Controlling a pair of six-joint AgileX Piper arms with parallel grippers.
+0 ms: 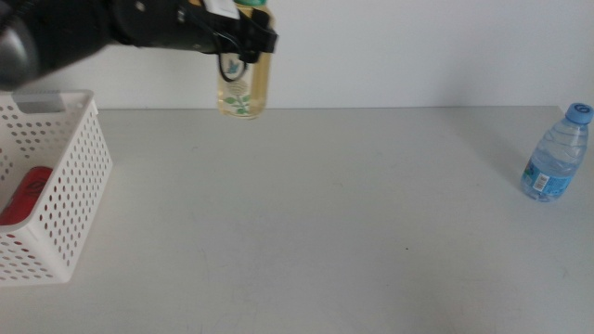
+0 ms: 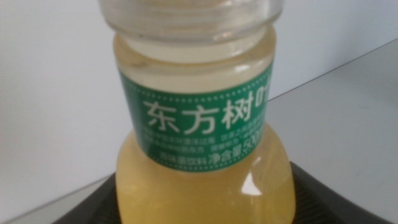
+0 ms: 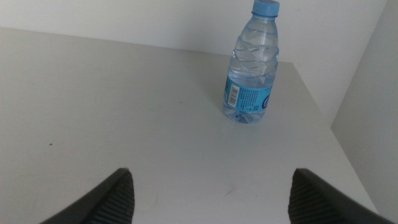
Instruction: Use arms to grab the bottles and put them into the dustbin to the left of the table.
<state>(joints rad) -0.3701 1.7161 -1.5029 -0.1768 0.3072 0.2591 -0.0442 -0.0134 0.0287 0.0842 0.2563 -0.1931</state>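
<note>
My left gripper (image 1: 246, 39) is shut on the pale-yellow tea bottle (image 1: 243, 85) and holds it in the air above the far side of the table (image 1: 325, 223), right of the dustbin. In the left wrist view the tea bottle (image 2: 199, 118) with its green label fills the picture between my dark jaws. The white perforated dustbin (image 1: 65, 176) stands at the left, with the red can (image 1: 26, 195) lying inside. The blue-capped water bottle (image 1: 557, 153) stands upright at the far right. My right gripper (image 3: 214, 196) is open, low over the table and short of the water bottle (image 3: 252, 68).
A pale wall runs behind the table's far edge. In the right wrist view the table's right edge (image 3: 329, 130) passes close beside the water bottle. The right arm is out of the middle view.
</note>
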